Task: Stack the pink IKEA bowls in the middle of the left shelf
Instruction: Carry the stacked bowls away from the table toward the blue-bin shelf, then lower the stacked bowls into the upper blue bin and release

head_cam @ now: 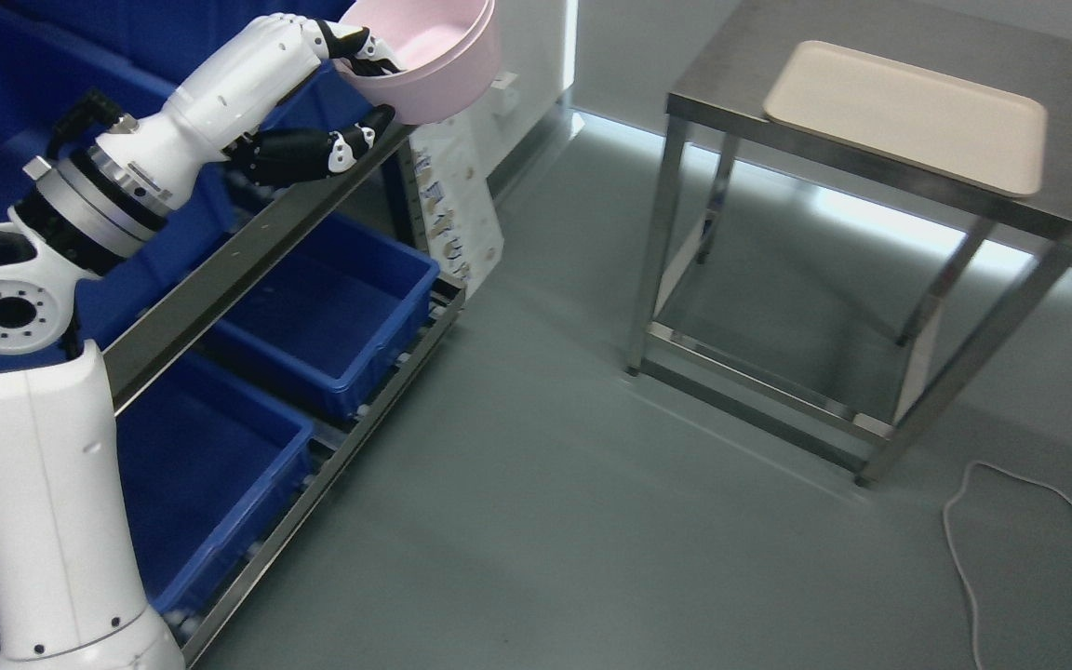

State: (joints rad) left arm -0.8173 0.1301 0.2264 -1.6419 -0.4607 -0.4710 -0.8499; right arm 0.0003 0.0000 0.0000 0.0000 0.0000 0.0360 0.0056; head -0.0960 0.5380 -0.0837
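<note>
I see a pale pink bowl (429, 60) gripped by my left hand (336, 93), which has black fingers (299, 154) with white joints on a glossy white arm (52, 484). The bins (331, 307) on the grey metal shelf (220, 279) are deep blue. The tray (908, 116) is cream, on a brushed steel table (731, 65). The floor (545, 521) is grey-green, with a white cable (964, 549).

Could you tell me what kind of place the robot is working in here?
Probably a lab or storeroom mock-up: a metal flow rack holds blue bins, and a steel table carries a beige tray. The left hand holds a pink bowl.
</note>
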